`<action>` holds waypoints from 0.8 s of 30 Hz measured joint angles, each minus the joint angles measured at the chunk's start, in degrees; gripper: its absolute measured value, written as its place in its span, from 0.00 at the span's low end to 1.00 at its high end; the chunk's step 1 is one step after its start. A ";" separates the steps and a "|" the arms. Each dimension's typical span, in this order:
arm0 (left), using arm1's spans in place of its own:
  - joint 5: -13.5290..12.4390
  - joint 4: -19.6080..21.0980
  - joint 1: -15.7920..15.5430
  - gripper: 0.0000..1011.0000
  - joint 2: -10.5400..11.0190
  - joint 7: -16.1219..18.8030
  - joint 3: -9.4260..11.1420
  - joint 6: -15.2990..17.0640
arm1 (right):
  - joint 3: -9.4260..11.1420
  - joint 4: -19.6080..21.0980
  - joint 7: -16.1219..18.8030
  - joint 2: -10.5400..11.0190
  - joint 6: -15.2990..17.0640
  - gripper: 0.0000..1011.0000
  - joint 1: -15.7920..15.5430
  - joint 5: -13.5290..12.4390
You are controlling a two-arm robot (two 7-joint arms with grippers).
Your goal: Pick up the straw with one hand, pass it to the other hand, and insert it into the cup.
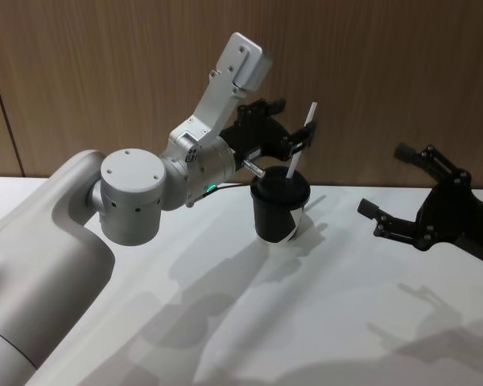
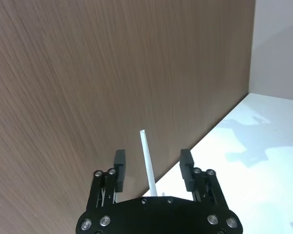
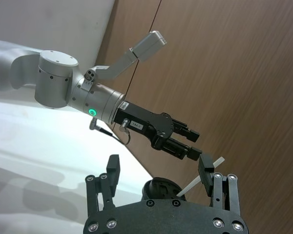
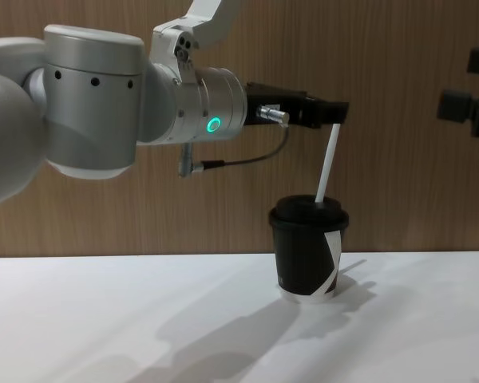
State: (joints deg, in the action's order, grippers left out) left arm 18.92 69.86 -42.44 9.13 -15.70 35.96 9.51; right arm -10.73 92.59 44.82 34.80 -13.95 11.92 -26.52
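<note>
The black cup [image 1: 278,213] with its domed lid stands upright on the white table [image 1: 225,338], mid-right. The white straw [image 1: 299,149] sticks up out of the lid, leaning slightly; its lower end is inside the cup [image 4: 303,255]. My left gripper [image 1: 294,129], on the silver green-ringed arm, hovers around the straw's top end [image 4: 327,163]. In the left wrist view its fingers [image 2: 119,168] stand apart with the straw [image 2: 147,161] free between them, so it is open. My right gripper [image 1: 386,183] is open and empty, to the right of the cup.
A brown wood-grain wall [image 1: 370,64] rises right behind the cup at the table's far edge. The left arm's big silver elbow [image 1: 129,197] reaches over the table's left part. Bare white tabletop lies in front of the cup.
</note>
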 joint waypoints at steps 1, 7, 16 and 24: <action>-0.01 -0.01 0.01 0.66 -0.01 0.01 -0.01 0.02 | 0.00 0.00 0.00 0.00 0.00 0.99 0.00 0.00; -0.07 0.03 0.21 0.85 0.05 0.01 -0.19 -0.08 | -0.01 0.02 -0.05 0.00 0.07 0.99 0.02 -0.01; -0.21 1.61 1.90 0.99 1.32 -0.45 -0.93 -2.53 | 0.46 0.84 -1.86 -0.85 2.01 0.99 0.27 -1.86; -0.57 3.48 3.90 0.99 2.73 -0.85 -1.81 -5.32 | 1.26 2.40 -5.39 -2.78 5.35 0.99 1.06 -4.59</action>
State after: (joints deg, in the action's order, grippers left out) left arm 18.35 73.35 -38.54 11.86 -16.55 34.15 4.19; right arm -9.47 94.99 39.43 32.01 -8.60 12.97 -31.11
